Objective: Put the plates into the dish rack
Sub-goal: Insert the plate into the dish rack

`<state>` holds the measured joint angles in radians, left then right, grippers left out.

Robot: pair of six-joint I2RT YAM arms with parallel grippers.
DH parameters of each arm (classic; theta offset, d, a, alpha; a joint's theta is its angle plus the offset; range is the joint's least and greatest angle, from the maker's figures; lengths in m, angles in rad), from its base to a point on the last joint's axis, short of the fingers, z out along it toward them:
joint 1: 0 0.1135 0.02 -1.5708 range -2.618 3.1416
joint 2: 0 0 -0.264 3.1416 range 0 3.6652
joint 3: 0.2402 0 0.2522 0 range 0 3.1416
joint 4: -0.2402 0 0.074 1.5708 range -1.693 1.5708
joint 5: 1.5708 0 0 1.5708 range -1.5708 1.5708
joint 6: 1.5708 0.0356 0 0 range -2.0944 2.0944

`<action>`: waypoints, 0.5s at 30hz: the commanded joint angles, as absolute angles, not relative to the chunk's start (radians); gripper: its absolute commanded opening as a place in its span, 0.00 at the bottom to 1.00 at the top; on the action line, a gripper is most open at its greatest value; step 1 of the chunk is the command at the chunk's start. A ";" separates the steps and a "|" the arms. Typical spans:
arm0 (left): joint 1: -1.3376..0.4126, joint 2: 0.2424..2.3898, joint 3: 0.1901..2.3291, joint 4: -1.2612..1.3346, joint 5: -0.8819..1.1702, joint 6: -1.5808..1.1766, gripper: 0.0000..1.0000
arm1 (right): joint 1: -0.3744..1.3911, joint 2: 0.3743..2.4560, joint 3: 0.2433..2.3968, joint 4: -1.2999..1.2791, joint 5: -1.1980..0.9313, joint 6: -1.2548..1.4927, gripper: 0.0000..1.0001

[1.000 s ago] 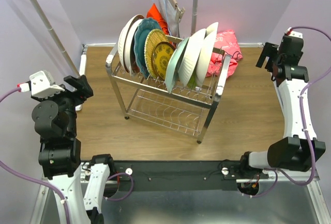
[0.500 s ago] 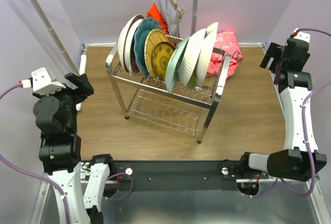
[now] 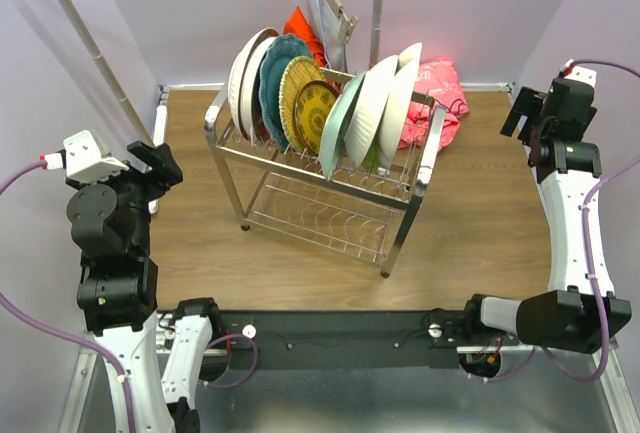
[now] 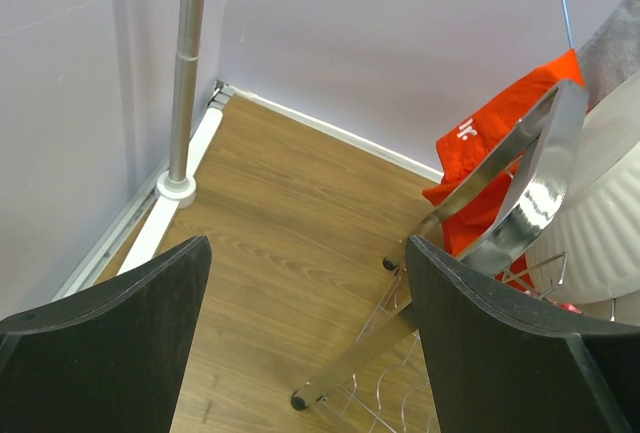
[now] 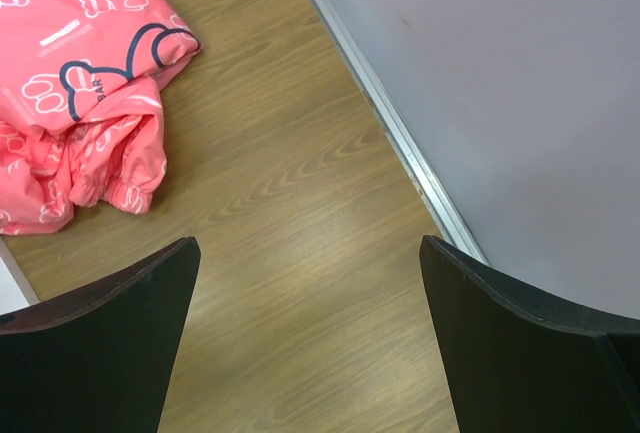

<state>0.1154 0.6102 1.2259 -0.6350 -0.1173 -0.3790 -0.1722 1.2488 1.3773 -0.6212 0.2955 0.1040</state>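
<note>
The steel wire dish rack stands mid-table; its frame also shows in the left wrist view. Several plates stand upright in its top tier: white, teal, yellow patterned, pale aqua and white ones. My left gripper is open and empty at the left edge, well apart from the rack. My right gripper is open and empty at the far right, over bare table. Both wrist views show open jaws with nothing between the fingers.
A pink cloth lies behind the rack at right, also in the right wrist view. A red cloth hangs behind the rack. A white-poled clothes rail stands at back left, its base near the wall.
The right arm has swung out toward the right wall and back; the left gripper has dropped slightly. Rack and plates have not moved.
</note>
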 commanded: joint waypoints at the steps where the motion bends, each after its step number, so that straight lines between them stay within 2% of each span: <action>1: 0.112 0.598 1.216 -0.637 -0.103 -0.387 0.88 | -0.178 1.233 1.356 -0.595 0.319 0.112 1.00; 15: 0.110 0.600 1.209 -0.632 -0.100 -0.388 0.88 | -0.178 1.246 1.350 -0.580 0.330 0.104 1.00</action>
<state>0.1154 0.6060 1.2148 -0.6350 -0.1173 -0.3824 -0.1722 1.2484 1.3655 -0.6128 0.2996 0.1040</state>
